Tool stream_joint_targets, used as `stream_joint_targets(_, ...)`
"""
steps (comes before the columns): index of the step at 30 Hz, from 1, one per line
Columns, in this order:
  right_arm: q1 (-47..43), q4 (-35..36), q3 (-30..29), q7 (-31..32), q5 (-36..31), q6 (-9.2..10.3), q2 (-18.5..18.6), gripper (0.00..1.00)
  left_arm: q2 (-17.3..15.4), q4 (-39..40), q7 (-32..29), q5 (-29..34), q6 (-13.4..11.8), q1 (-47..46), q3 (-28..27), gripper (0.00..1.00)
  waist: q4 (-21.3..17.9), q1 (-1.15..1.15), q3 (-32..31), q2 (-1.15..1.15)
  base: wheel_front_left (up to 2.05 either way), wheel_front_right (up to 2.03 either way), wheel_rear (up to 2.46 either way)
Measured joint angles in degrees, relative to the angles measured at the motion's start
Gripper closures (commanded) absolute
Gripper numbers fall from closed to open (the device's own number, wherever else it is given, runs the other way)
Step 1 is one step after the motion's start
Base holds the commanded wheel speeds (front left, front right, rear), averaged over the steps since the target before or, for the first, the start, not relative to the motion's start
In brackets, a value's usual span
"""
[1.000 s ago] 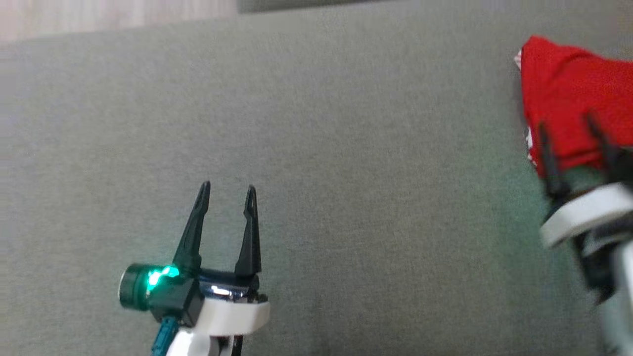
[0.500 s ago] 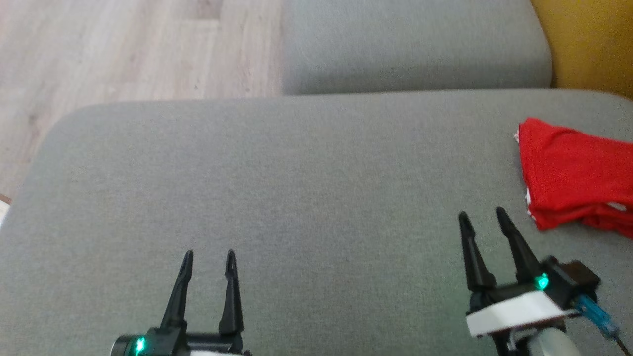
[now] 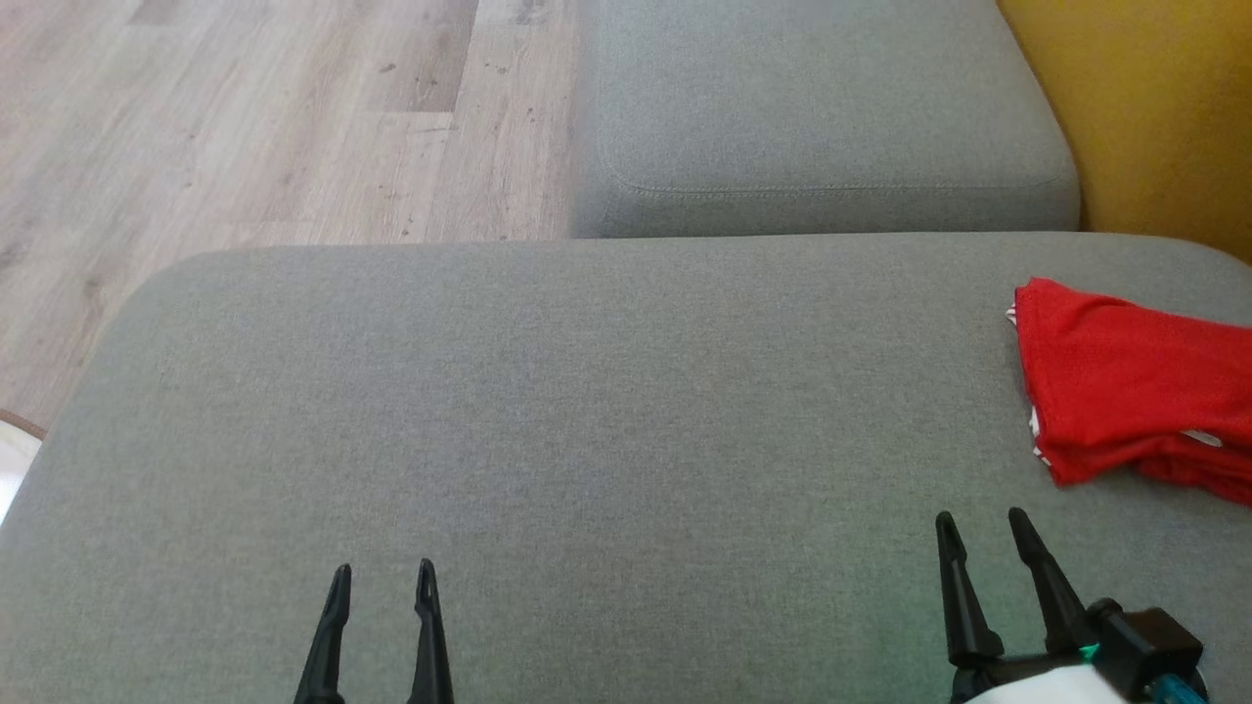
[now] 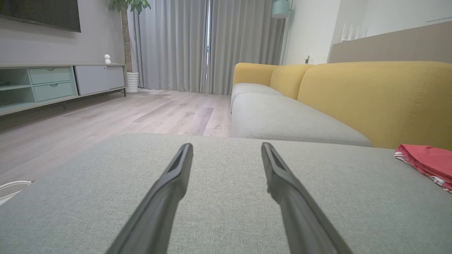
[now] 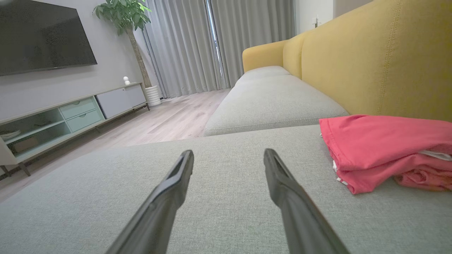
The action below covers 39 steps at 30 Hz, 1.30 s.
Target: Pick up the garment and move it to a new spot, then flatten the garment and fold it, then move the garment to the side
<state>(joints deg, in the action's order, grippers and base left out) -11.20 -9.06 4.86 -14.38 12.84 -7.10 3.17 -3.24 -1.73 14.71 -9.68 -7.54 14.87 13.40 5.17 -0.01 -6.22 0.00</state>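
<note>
Garment (image 3: 1125, 391) lies folded at the right of the cushion (image 3: 587, 391); left gripper (image 3: 383, 565) and right gripper (image 3: 978, 513) hang with jaws apart and empty, so finishing well likely means leaving it untouched.

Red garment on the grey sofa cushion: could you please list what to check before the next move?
1. Red garment folded in layers: ok.
2. Garment lies at the grey cushion's right side, near the yellow backrest: ok.
3. Right gripper open, apart from the garment: ok.
4. Left gripper open, empty: ok.
5. Garment's right end on the cushion: cannot tell, cut off.
</note>
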Motion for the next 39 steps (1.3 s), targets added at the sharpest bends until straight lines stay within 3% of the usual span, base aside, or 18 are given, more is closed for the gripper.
stream_joint_targets(14, 0.0, -0.1, -0.5, 0.0, -0.3, 0.0, -0.5, 0.0, 0.0, -0.8, 0.0, 0.1, 0.1, 0.0, 0.0, 0.0, -0.6, 0.01, -0.3, 0.0, 0.0, 0.0, 0.0)
stream_joint_targets(15, 0.0, -0.9, -0.4, 0.0, -0.3, 0.01, -0.5, 1.0, 0.0, -1.7, 0.0, 0.1, 0.1, 0.0, 0.0, 1.0, -0.6, 0.01, -0.3, 0.0, 0.0, 0.0, 0.0)
stream_joint_targets(21, -2.4, -5.7, 0.1, 0.3, 0.4, 0.05, -0.5, 1.0, 0.0, -6.4, -0.2, -0.7, 0.1, 2.2, 0.0, 1.0, -0.7, 0.01, -0.2, 0.0, 0.0, 0.0, 0.0)
stream_joint_targets(39, -0.7, -5.8, -0.9, 2.7, 11.6, 0.05, -0.5, 1.0, -0.2, -7.3, -2.3, -12.7, 2.1, 0.1, -0.9, 1.0, -1.3, 0.02, 0.7, 0.0, 0.0, 0.0, 0.0)
